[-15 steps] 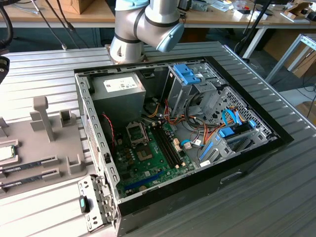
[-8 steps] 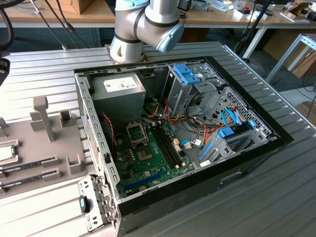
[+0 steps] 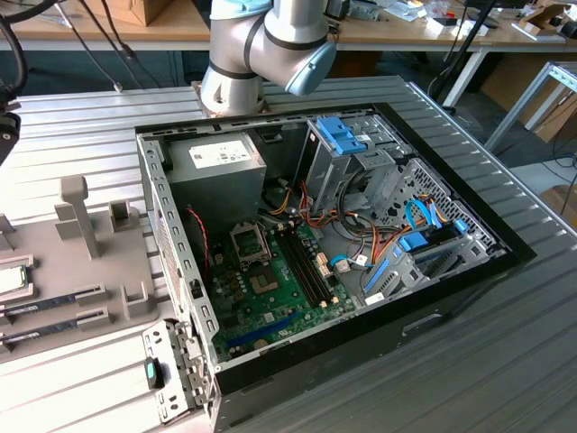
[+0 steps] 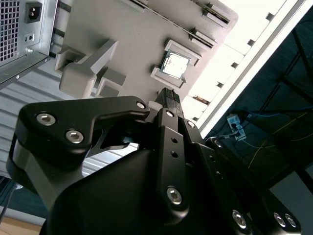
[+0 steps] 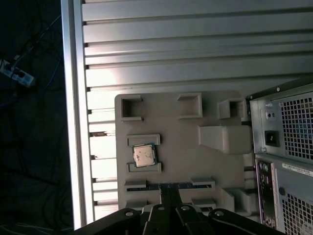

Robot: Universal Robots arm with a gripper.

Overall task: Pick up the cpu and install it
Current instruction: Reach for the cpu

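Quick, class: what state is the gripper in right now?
Gripper: closed, holding nothing; the cpu lies apart on the grey tray.

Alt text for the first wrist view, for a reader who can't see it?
The cpu lies flat between two brackets on a grey fixture plate, untouched; the gripper, shut and empty, hangs above the plate, apart from the chip. The plate rests on a slatted metal table, beside the rear of a computer case.
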